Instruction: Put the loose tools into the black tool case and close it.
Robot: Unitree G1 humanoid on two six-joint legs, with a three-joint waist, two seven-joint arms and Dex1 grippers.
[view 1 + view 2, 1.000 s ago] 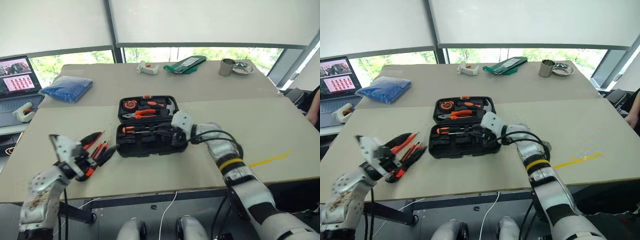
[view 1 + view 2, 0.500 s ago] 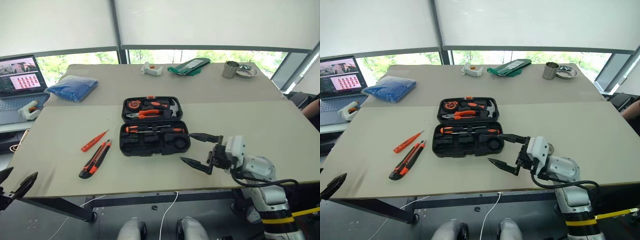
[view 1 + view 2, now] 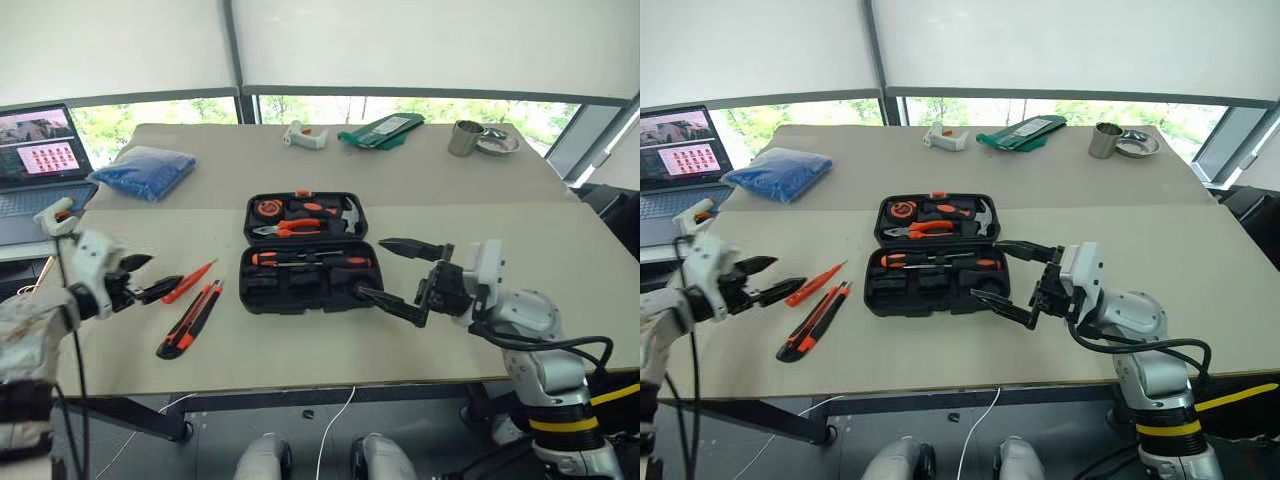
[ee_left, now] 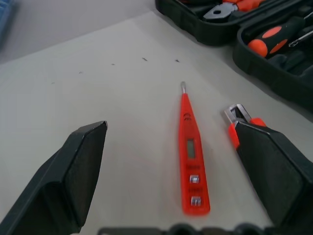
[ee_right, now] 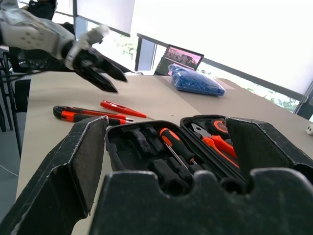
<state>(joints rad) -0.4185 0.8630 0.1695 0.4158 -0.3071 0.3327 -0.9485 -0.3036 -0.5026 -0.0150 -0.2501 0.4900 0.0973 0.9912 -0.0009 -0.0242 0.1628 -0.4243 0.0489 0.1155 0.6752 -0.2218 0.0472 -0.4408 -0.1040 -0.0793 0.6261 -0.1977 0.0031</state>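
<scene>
The black tool case lies open in the middle of the table. An orange-and-black screwdriver rests in its front half. The slim orange tester screwdriver and the orange-black utility knife lie loose on the table left of the case. My left gripper hangs open just left of the tester, which lies between its fingers in the left wrist view. My right gripper is open and empty at the case's right end, pointing left over it.
The case's rear half holds pliers, a hammer and a tape measure. A blue bag and a laptop are at the back left. A metal cup, a dish and a green item stand along the far edge.
My right gripper drew back out of the case and opened. My left gripper drew back to the table's front left corner, then came back beside the tester.
</scene>
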